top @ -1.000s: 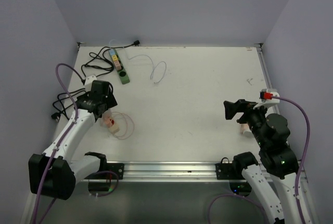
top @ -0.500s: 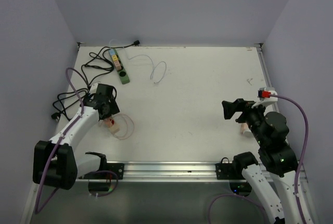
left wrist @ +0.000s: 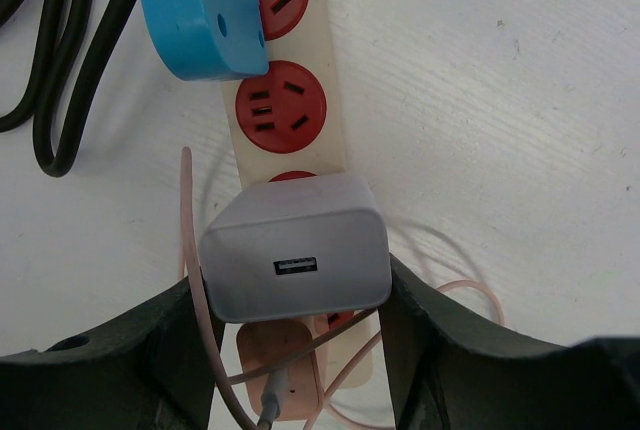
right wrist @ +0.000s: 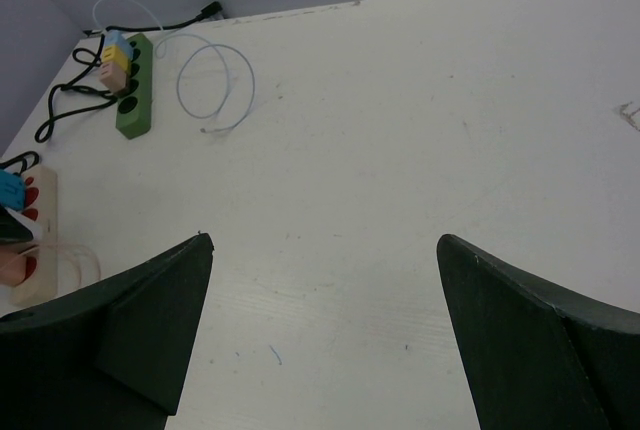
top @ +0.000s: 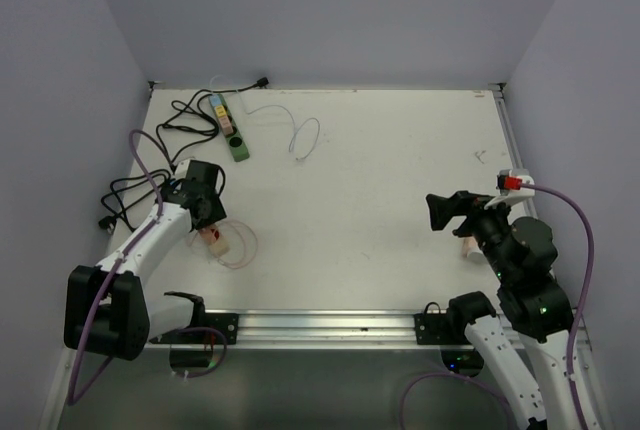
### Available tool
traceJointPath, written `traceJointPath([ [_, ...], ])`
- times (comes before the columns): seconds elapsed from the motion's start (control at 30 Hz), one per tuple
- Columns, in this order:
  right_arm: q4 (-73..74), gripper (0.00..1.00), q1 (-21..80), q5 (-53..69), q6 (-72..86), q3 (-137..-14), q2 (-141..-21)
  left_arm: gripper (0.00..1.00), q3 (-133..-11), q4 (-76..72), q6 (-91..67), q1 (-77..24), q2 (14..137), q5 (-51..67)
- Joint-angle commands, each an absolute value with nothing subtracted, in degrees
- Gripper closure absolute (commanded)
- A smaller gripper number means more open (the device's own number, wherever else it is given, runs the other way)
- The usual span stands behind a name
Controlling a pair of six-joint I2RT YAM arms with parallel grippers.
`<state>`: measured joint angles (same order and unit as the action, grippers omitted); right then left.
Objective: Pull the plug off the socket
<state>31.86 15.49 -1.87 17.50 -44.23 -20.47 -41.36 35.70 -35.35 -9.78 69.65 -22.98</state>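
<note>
A grey-white USB charger plug (left wrist: 295,260) sits in a cream power strip (left wrist: 325,100) with red sockets, at the table's left (top: 213,238). My left gripper (left wrist: 292,275) reaches down over it, and its two dark fingers press against the plug's left and right sides. A pink cable (left wrist: 186,210) runs between the left finger and the plug. A blue plug (left wrist: 195,10) occupies a socket further along. A pink plug (left wrist: 280,370) sits just below the grey one. My right gripper (right wrist: 325,240) hangs open over bare table at the right (top: 440,212).
A green power strip (top: 232,130) with coloured plugs lies at the back left, with a thin white cable loop (top: 300,135) beside it. Black cords (top: 185,115) coil along the left edge. A small pinkish object (top: 466,248) lies by the right arm.
My left gripper has dropped onto the cream strip and its fingers have closed in against the grey plug. The right arm has barely moved.
</note>
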Motion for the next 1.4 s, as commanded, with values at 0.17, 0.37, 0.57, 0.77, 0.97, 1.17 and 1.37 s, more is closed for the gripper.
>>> traceJointPath([
  [0.17,29.5,0.02,15.6,-0.2,17.4,-44.0,-20.0,0.55,-45.2,33.0,-31.4,-10.7,69.3,-17.4],
  [0.37,29.5,0.02,15.6,-0.2,17.4,-44.2,-20.3,0.55,-50.7,32.7,-30.9,-20.6,73.4,-16.8],
  [0.57,29.9,0.02,15.6,1.0,18.0,-43.5,-20.1,0.57,-57.8,29.5,-30.7,-30.5,80.6,-14.1],
  [0.77,30.1,0.01,15.6,1.9,20.2,-43.1,-21.5,0.56,-67.4,28.4,-28.1,-44.8,91.4,-16.6],
  [0.97,28.3,0.01,15.7,5.3,25.1,-40.1,-25.2,0.56,-73.1,26.5,-28.4,-52.9,98.8,-16.4],
  [1.17,20.1,0.01,15.6,12.5,33.5,-32.7,-29.2,0.56,-69.8,19.7,-30.2,-54.2,99.2,-12.9],
  [1.37,11.8,0.01,15.8,16.7,40.2,-28.4,-37.3,0.56,-65.3,16.1,-32.4,-54.1,97.8,-12.6],
])
